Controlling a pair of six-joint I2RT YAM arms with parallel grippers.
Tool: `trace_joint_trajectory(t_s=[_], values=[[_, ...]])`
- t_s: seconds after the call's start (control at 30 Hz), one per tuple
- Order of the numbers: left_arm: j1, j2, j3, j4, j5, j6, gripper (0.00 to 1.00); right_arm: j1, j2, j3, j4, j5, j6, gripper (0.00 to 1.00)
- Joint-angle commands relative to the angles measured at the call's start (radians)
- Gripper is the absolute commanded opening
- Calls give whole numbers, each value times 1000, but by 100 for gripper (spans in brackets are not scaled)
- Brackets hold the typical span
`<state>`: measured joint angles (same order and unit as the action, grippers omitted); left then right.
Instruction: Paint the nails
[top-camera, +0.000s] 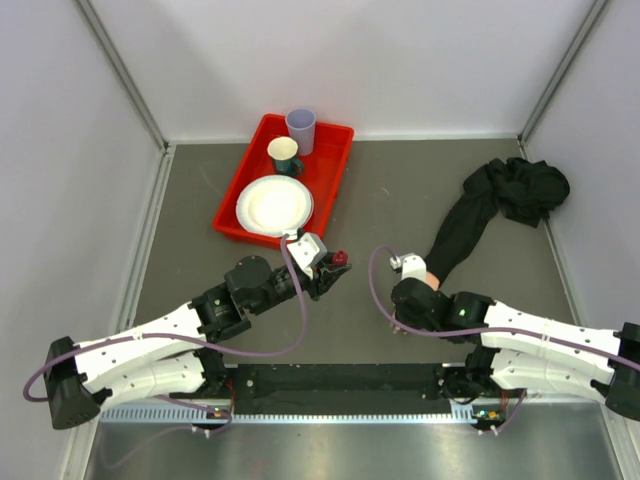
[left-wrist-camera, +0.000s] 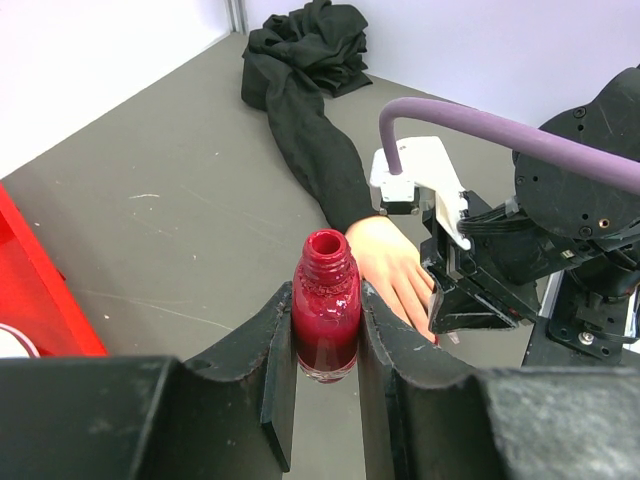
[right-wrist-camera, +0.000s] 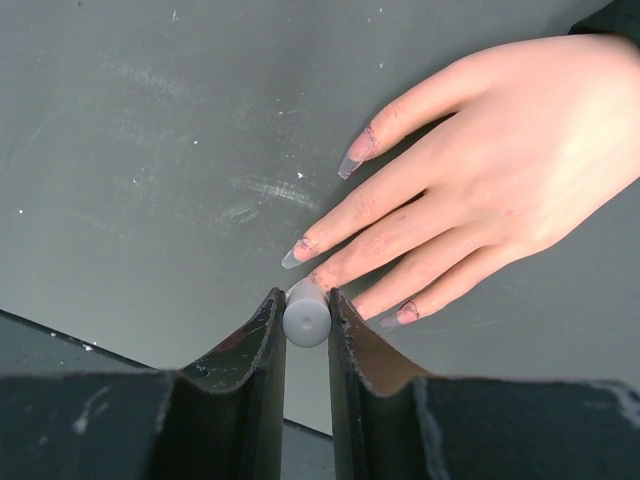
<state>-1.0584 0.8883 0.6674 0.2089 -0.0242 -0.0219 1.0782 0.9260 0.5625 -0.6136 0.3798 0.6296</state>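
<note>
Red tray (top-camera: 335, 165) sits toward the far left of the grey table (top-camera: 400, 195). White plate (top-camera: 274, 205) fills its near end. Behind it stand a dark green cup (top-camera: 284, 155) and a lavender cup (top-camera: 301, 130), both upright.

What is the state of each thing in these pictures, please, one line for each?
polish bottle, uncapped, upright
left pincer, shut on the polish bottle
right pincer, shut on a grey handle
mannequin hand, palm down on the table, fingers spread
nails, pale, faint red traces
black sleeve, bunched at its far end
cups, upright in the red tray
</note>
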Motion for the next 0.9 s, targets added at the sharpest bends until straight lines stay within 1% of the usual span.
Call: trace_joint_trajectory(t_s=[0.0,0.87], values=[[-3,-5,26,38,-5,16,0,12,5,7,41,27,5,0],[-3,0,28,37,0,14,0,12,31,4,60,8,-7,0]])
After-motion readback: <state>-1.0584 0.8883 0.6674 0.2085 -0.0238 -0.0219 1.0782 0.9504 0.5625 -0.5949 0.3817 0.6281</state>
